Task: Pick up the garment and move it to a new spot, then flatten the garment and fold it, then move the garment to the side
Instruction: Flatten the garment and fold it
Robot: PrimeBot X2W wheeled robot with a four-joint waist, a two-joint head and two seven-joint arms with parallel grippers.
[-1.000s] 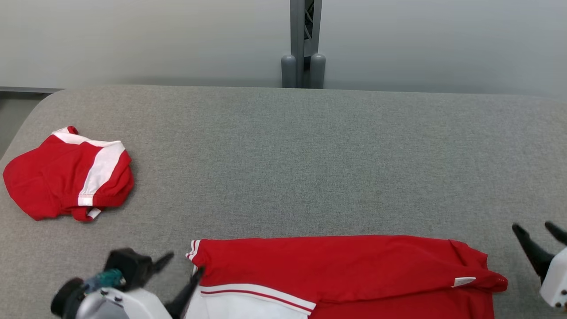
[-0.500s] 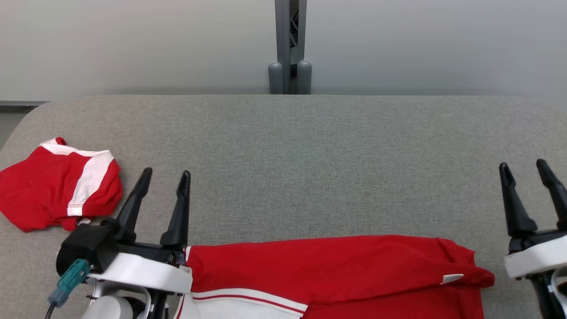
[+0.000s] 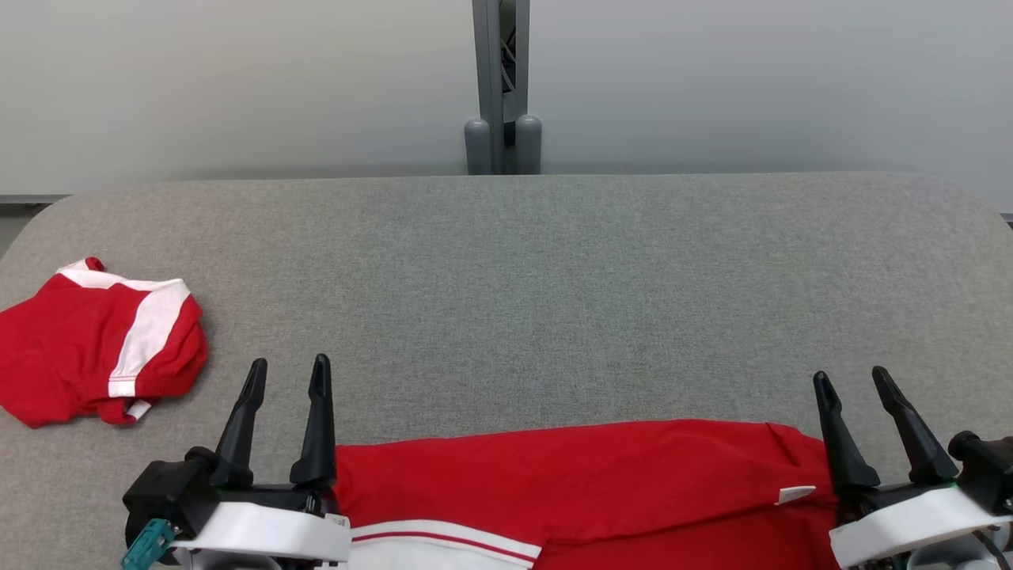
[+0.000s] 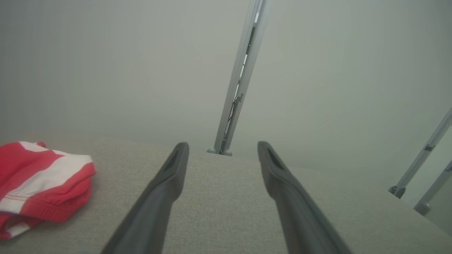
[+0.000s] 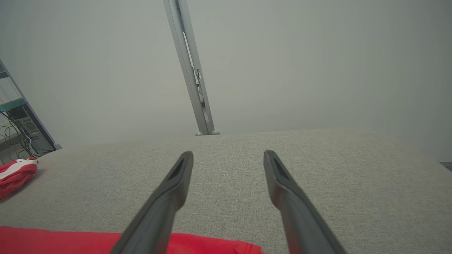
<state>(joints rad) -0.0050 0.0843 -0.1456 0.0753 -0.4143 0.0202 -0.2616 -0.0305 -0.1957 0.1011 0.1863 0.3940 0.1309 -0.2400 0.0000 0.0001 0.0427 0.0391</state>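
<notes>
Big grey table (image 3: 506, 269) in front of me, and the garment (image 3: 570, 483) lies stretched along its near edge, red, lying flat with only a few soft creases, running from one of my hands to the other. Far off to my left sits a crumpled red-and-white bundle (image 3: 95, 348), well apart from it, not my concern just now. Left gripper (image 3: 289, 362) is over the garment's left end, fingers parted all the way, nothing between them. Right gripper (image 3: 849, 375) is over the right end, same full gap, empty too. Both point away across the table toward the post (image 3: 497, 87). I can't tell whether either one touches the cloth. Now, this is thin, light knit by the look of it: limp, no stiffness to count on, so a one-sided lift would let it sag and bunch. My call is to pinch both ends at once, low against the table, catching every layer at the corners, left by the white stripe (image 3: 459, 541), right just past the little tag (image 3: 794, 495). The table's weave may drag on the fabric, so I'd lift, not slide.
</notes>
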